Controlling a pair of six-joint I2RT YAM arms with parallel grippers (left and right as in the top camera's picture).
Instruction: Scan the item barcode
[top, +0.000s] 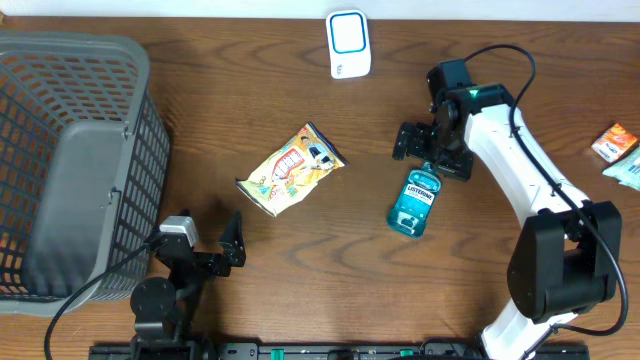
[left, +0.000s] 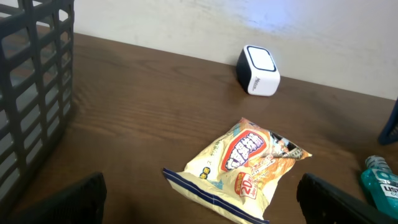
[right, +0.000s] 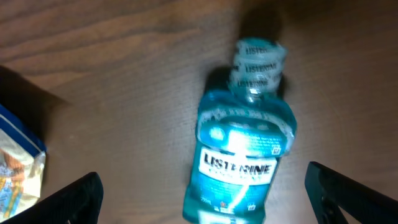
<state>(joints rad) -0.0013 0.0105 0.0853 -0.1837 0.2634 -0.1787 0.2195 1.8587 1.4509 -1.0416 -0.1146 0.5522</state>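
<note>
my right claw (top: 432, 150) wide open above cap end of mouthwash bottle (top: 414, 203) lying on table (top: 320, 285), snack bag (top: 291, 168) left of it, scanner (top: 348, 44) at far edge, my left claw (top: 205, 255) wide, empty

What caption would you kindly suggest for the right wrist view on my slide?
Open right pincer framing a teal plastic mouthwash bottle lying on the brown wooden table.

Teal Listerine bottle (top: 414, 201) lies flat, label seemingly up.
</note>
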